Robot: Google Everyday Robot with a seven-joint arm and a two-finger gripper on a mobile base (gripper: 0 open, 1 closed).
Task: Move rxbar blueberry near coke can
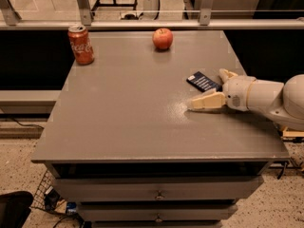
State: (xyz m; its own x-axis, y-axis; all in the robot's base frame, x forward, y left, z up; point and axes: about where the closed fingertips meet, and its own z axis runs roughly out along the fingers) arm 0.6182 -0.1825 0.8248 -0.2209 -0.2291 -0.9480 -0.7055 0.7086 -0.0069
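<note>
The rxbar blueberry [203, 81], a flat dark navy bar with pale lettering, lies on the right side of the grey table [133, 103]. The coke can [81, 44] stands upright at the far left corner, well away from the bar. My gripper [205, 89] comes in from the right, low over the table, and is open. One cream finger [207, 101] lies just in front of the bar and the other finger [227, 74] sits behind its right end. The bar rests on the table between them, not held.
A red apple [162, 38] sits at the far middle of the table. A metal rail [142, 24] runs behind the far edge. Drawers [156, 191] are below the front edge. My white arm [270, 96] overhangs the right edge.
</note>
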